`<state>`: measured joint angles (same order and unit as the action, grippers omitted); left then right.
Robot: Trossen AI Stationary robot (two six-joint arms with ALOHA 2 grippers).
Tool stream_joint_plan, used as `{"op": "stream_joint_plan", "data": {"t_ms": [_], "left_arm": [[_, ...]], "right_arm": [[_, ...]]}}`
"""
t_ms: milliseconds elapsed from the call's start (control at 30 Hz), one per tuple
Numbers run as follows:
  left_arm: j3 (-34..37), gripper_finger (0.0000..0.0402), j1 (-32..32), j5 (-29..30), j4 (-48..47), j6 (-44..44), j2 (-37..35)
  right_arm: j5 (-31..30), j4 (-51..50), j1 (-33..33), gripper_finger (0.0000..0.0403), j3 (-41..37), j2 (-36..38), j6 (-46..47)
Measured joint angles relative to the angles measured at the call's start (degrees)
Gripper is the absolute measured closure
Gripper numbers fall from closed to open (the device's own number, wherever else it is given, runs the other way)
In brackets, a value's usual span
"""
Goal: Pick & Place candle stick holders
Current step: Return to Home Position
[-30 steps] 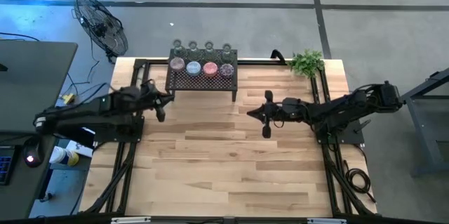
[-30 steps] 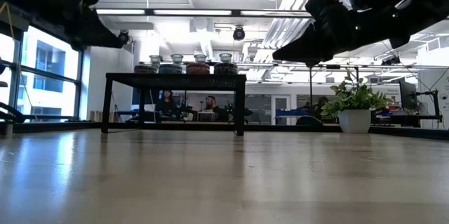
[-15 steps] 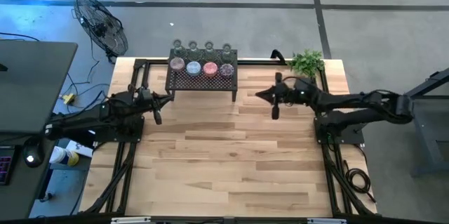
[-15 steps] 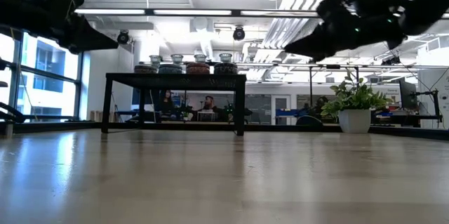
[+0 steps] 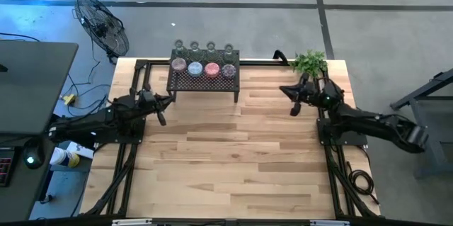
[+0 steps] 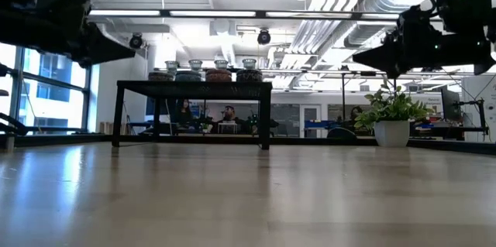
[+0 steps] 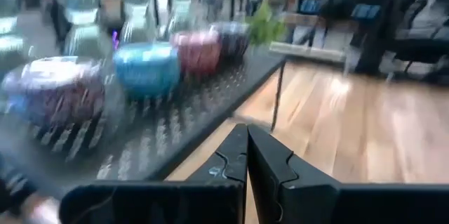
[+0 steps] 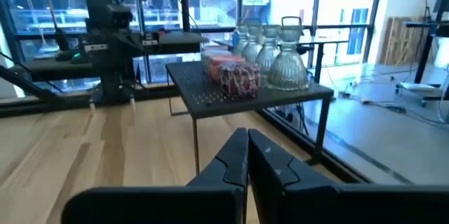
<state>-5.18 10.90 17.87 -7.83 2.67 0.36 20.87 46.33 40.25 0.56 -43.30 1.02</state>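
Observation:
Several small glass candle stick holders stand on a black mesh rack (image 5: pixel 204 81) at the table's far edge: a coloured front row (image 5: pixel 203 69) and a clear back row (image 5: pixel 203 46). They also show in the low view (image 6: pixel 205 71), the left wrist view (image 7: pixel 146 68) and the right wrist view (image 8: pixel 242 75). My left gripper (image 5: pixel 161 107) is shut and empty, just left of the rack's near left corner. My right gripper (image 5: pixel 292 99) is shut and empty, to the right of the rack, near the potted plant (image 5: pixel 309 61).
A small green potted plant in a white pot (image 6: pixel 391 119) stands at the table's far right corner. A black frame (image 5: pixel 134 70) runs along the table's sides. Bare wooden tabletop (image 5: pixel 226 162) lies in front of the rack. People sit in the room beyond the table (image 6: pixel 229 115).
My right gripper has gone from the table's middle toward the right and far edges, ending close to the potted plant, and has stayed shut. The holders and the rack have not moved.

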Motion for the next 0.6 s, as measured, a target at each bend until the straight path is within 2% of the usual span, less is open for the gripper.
{"op": "stream_joint_plan", "data": {"t_ms": [133,300,467,600], "left_arm": [[3.45,0.0401,0.0,-1.26,9.84,-0.92,0.11],[4.15,0.0401,0.0,-1.18,11.05,-1.57,-0.07],[4.25,0.0401,-0.02,-4.51,10.62,-0.71,0.0],[4.3,0.0401,-0.02,-4.73,10.31,-0.56,0.01]], "right_arm": [[0.99,-4.45,1.63,0.0403,0.0,4.27,-0.24],[1.22,-9.29,2.71,0.0403,0.0,8.47,0.25],[2.51,-10.02,2.3,0.0403,0.0,11.56,0.19],[0.13,-12.12,2.34,0.0403,0.0,16.25,0.36]]}}
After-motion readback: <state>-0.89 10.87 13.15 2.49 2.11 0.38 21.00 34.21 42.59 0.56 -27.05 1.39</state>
